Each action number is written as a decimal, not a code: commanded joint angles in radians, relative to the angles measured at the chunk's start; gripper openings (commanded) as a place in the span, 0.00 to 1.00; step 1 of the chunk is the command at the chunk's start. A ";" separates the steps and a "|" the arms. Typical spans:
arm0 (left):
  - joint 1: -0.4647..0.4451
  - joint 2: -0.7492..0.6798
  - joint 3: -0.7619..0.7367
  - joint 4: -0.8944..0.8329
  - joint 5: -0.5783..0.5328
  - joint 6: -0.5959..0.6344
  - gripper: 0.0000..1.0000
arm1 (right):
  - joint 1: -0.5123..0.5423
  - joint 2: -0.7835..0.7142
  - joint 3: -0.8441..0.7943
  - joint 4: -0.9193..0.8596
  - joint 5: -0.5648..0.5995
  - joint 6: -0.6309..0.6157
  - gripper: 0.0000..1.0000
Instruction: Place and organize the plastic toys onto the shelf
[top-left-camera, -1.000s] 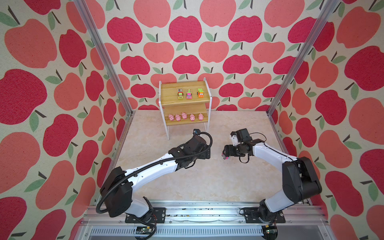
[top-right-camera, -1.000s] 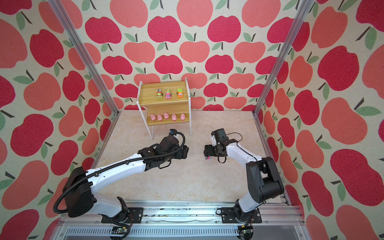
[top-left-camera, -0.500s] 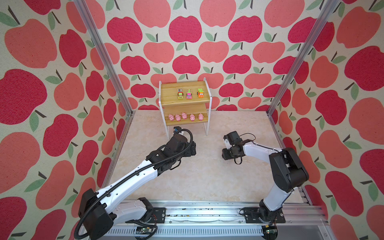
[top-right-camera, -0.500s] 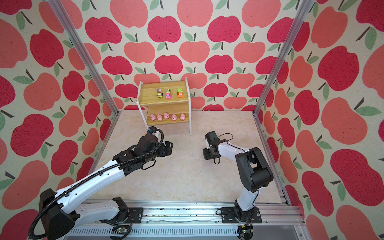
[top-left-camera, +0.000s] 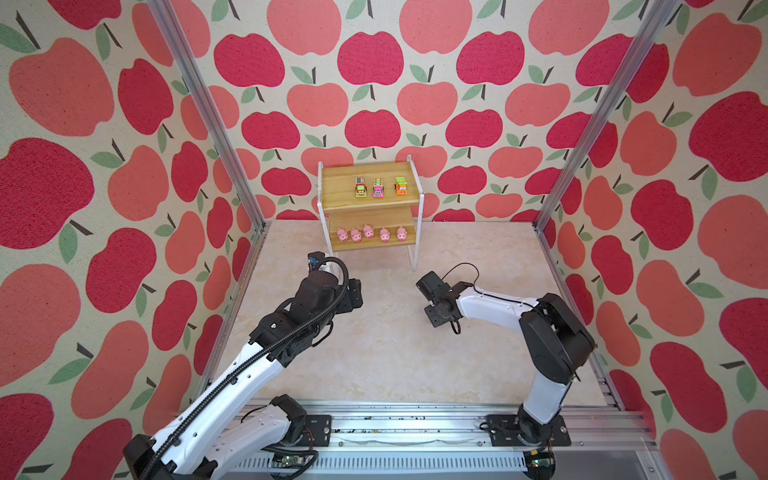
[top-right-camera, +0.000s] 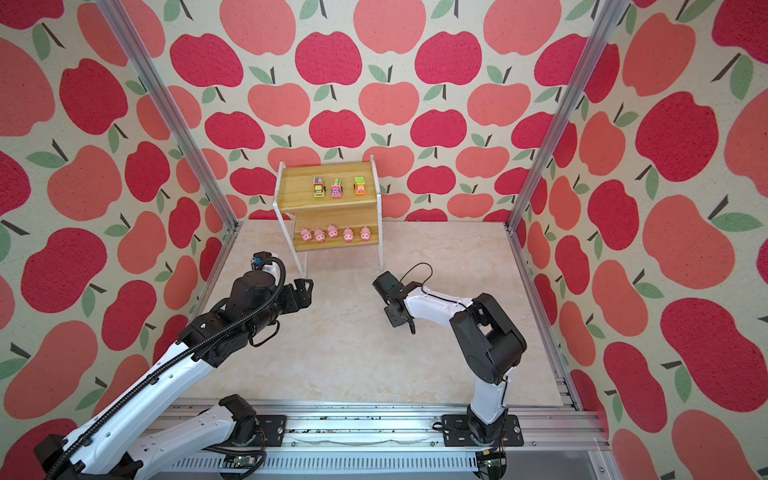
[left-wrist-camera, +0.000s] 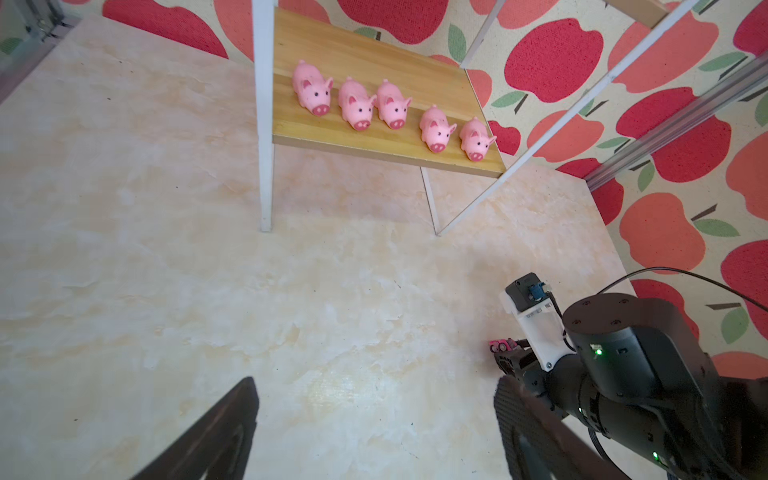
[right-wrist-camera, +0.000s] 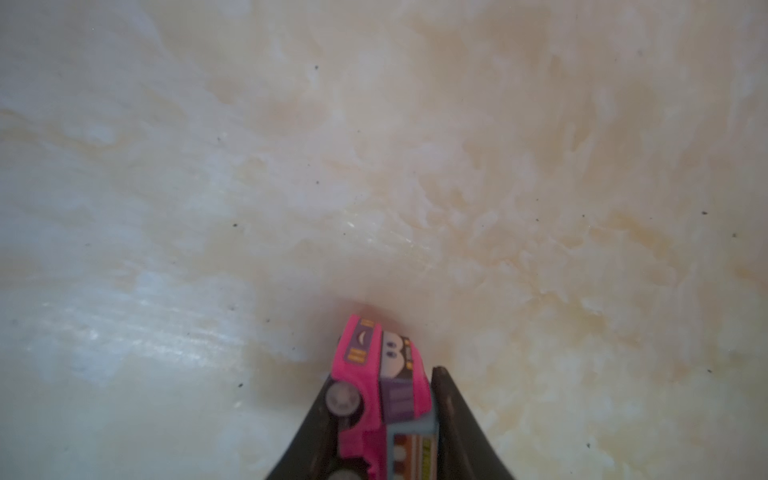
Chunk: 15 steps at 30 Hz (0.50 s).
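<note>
Both top views: small two-tier shelf (top-left-camera: 336, 189) (top-right-camera: 297, 187), light wood boards on a thin white metal frame, stands at the back wall on the marbled beige surface (top-left-camera: 382, 353). Top board: three small plastic toy trucks (top-left-camera: 377, 189) in a row, yellow-green, pink and orange. Lower board: five pink plastic pigs (top-left-camera: 369, 232) in a row. Left fingers (top-left-camera: 354, 291) hover near the shelf's front-left leg. Right fingers (top-left-camera: 436, 320) point down at the surface, well apart from the shelf. Their load is hidden here.

Left wrist: left fingers (left-wrist-camera: 224, 428) spread wide, nothing between them. Pigs all face snout-forward. A sliver of a pink-and-purple plastic toy truck (left-wrist-camera: 498, 345) shows at the right arm's tip.

Right wrist: right fingers (right-wrist-camera: 449, 415) are clamped on that truck's sides, close over the surface; can't tell if it touches. Cartoon eyes on the windshield. Side sticker print is too blurred to read.
</note>
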 joint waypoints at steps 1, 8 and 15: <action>0.052 -0.048 0.002 -0.087 -0.032 0.024 0.91 | 0.088 0.105 0.090 -0.186 0.285 0.020 0.31; 0.124 -0.089 -0.015 -0.091 0.009 0.036 0.91 | 0.251 0.344 0.268 -0.394 0.489 0.100 0.34; 0.139 -0.098 -0.013 -0.087 0.018 0.047 0.90 | 0.359 0.475 0.385 -0.490 0.480 0.163 0.44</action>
